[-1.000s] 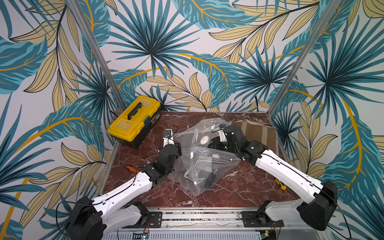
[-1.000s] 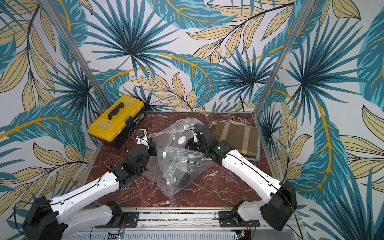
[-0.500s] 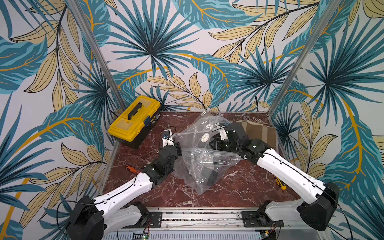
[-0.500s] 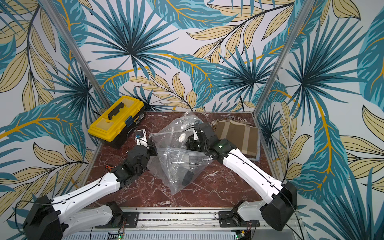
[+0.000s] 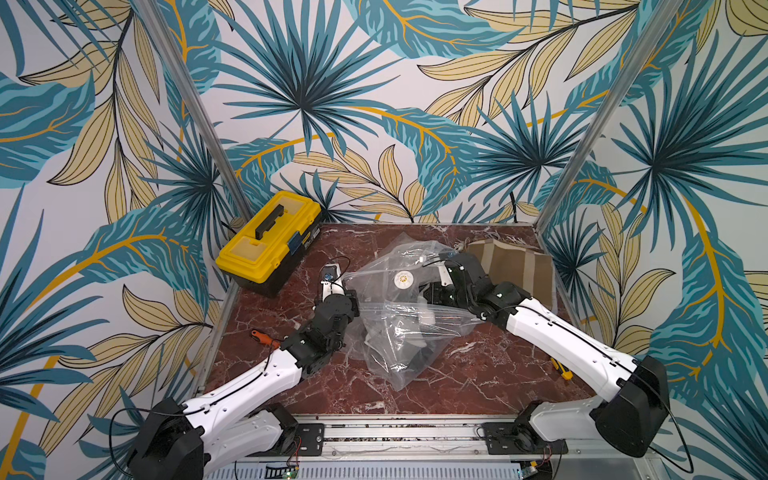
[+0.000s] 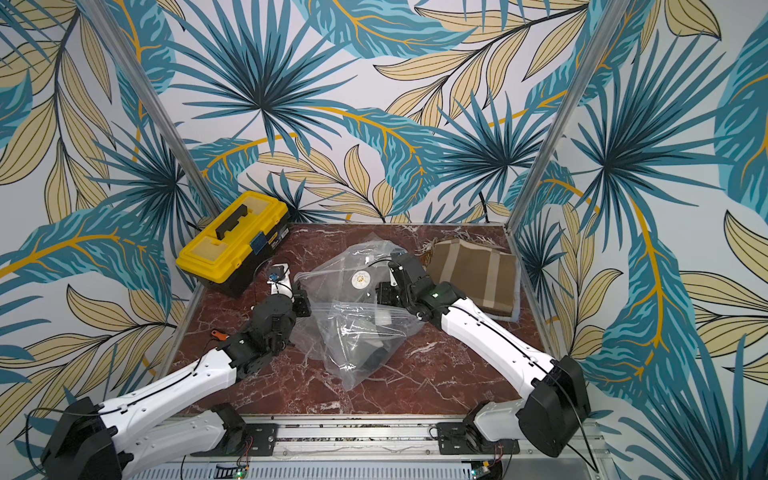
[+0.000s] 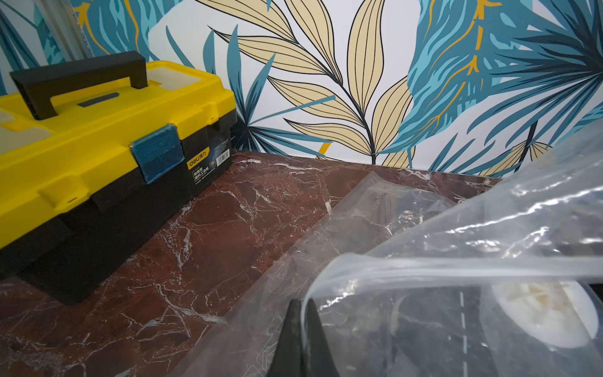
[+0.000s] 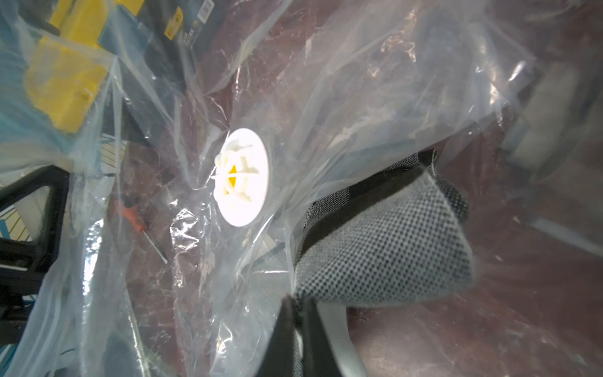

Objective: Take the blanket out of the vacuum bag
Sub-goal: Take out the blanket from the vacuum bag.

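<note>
On the marbled surface (image 5: 457, 386) the clear vacuum bag (image 5: 399, 332) is seen, crumpled, with the checked blanket (image 8: 385, 244) inside it. The bag's rim is clamped by the left pincer (image 7: 301, 308); a blanket fold is clamped by the right pincer (image 8: 295, 303). Farther back, a yellow toolbox (image 5: 270, 241) and a striped brown cloth (image 5: 519, 266) are found.

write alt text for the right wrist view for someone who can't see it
The right gripper is shut on a fold of black-and-white checked blanket, surrounded by the crinkled clear vacuum bag. The bag's round white valve sits mid-frame, with a yellow toolbox blurred through the plastic.
</note>
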